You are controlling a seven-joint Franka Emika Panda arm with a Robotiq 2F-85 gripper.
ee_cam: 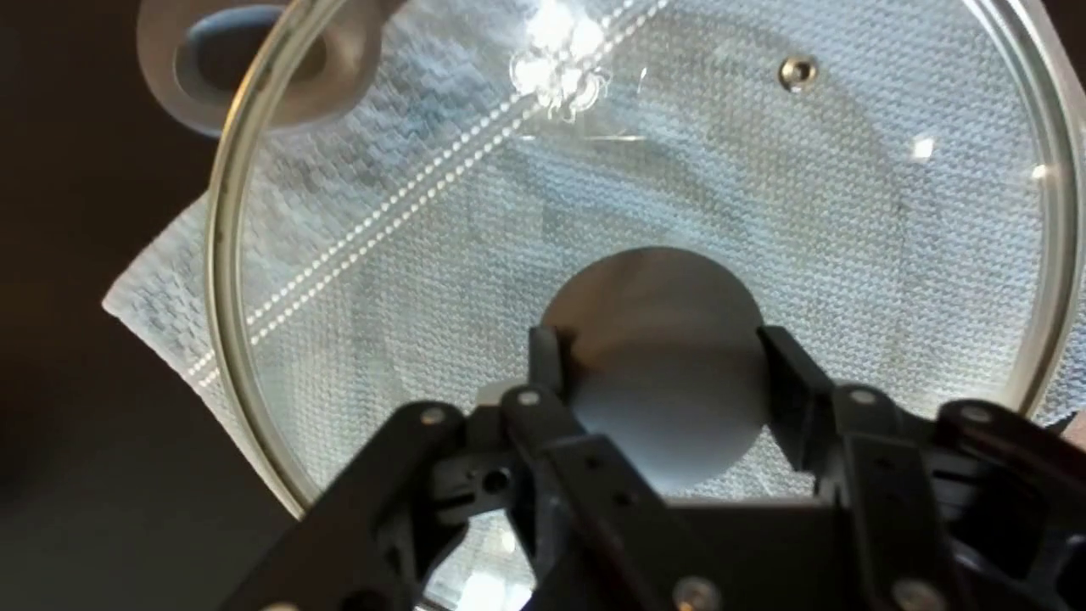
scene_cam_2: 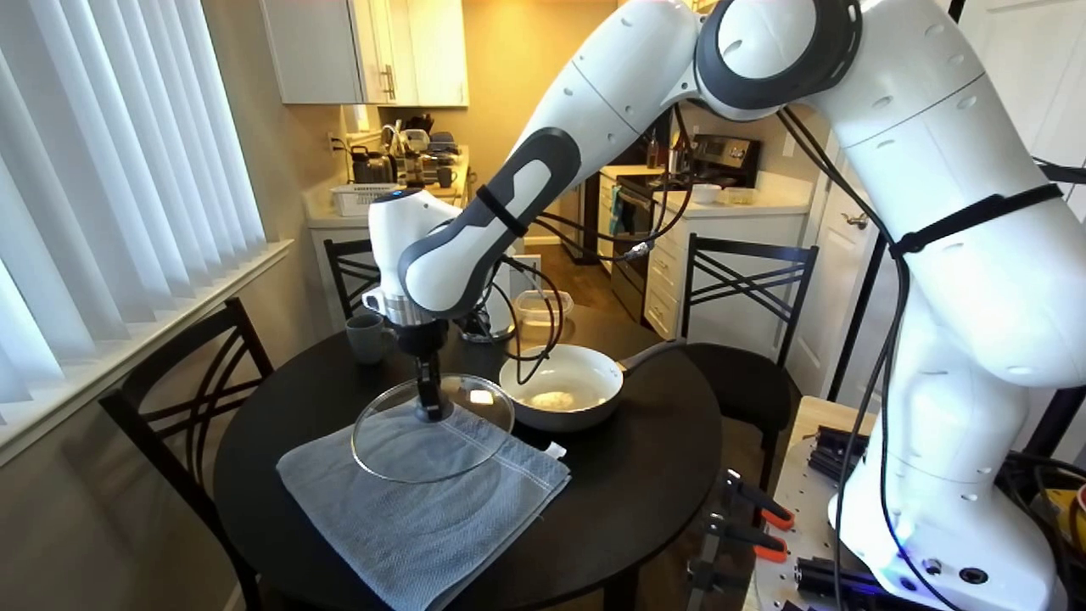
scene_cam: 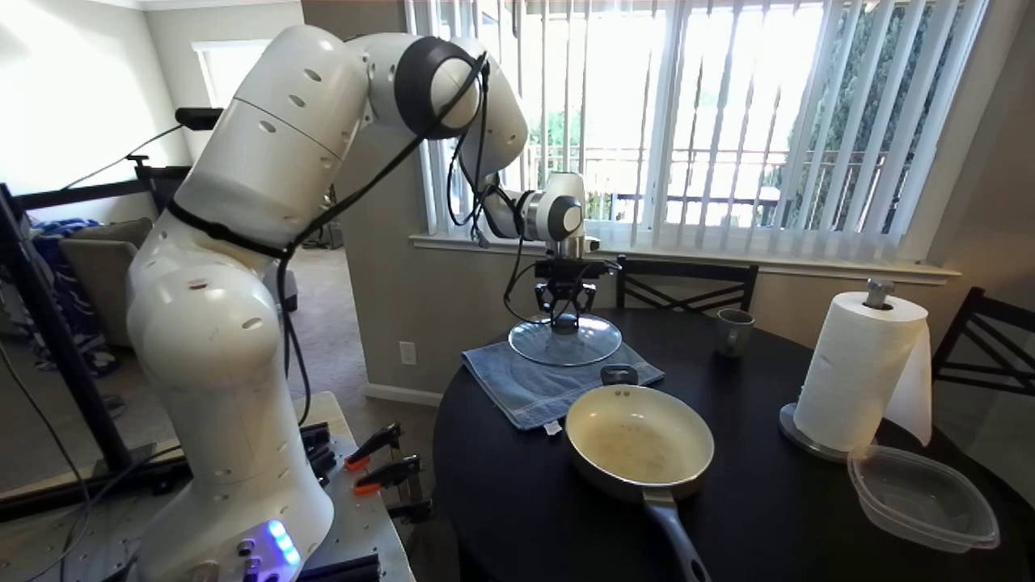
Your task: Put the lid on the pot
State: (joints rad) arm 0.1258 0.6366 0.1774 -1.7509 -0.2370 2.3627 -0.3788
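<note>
1. Wrist view: the lid point(ee_cam: 653, 208) is clear glass with a metal rim point(ee_cam: 222, 255), a small metal-ringed vent point(ee_cam: 797, 73) and a round, dark knob point(ee_cam: 666, 373).
2. The fingers point(ee_cam: 797, 386) pinch that knob from both sides.
3. In both exterior views the lid is over a folded blue-grey towel point(scene_cam: 517, 404); whether its rim touches the towel, I cannot tell.
4. Just beside the towel stands the pot point(scene_cam: 639, 436), cream-yellow inside; in an exterior view its long dark handle point(scene_cam_2: 653, 354) runs out to the far right edge of the worktop point(scene_cam_2: 645, 458).
5. The worktop is round and near-black. In an exterior view the towel lies by its left edge, a grey mug point(scene_cam: 733, 331) toward its far edge, a paper-towel roll point(scene_cam: 857, 372) and a clear container point(scene_cam: 926, 505) by its right edge.
6. Around it: dark chairs point(scene_cam_2: 742, 386), a window point(scene_cam: 665, 121) with vertical blinds point(scene_cam_2: 127, 153), white kitchen cabinets point(scene_cam_2: 314, 55).
</note>
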